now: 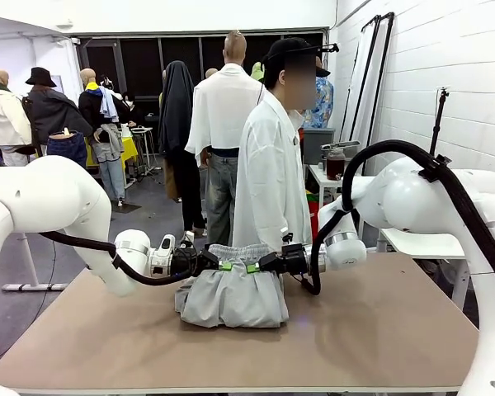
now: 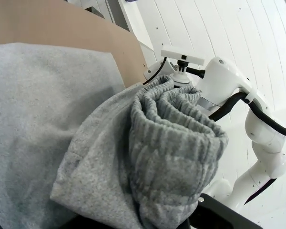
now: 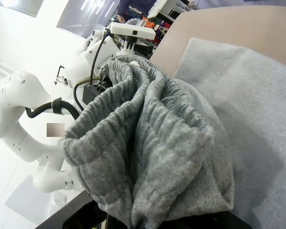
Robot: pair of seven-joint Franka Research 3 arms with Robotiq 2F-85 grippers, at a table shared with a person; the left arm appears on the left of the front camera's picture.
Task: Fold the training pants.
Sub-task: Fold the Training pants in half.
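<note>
front wide; wrists close, facing

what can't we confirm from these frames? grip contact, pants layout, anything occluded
- Left gripper fingertips: left wrist view, bunched waistband of the training pants covers them.
- Right gripper fingertips: right wrist view, same, buried in fabric.
- Pant legs: front view, folded under or behind the bundle; layer count unreadable.
- Person's hands: front view, mostly behind the right arm.

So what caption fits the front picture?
Two robot hands, left hand and right hand, pinch the training pants by the waistband.
</note>
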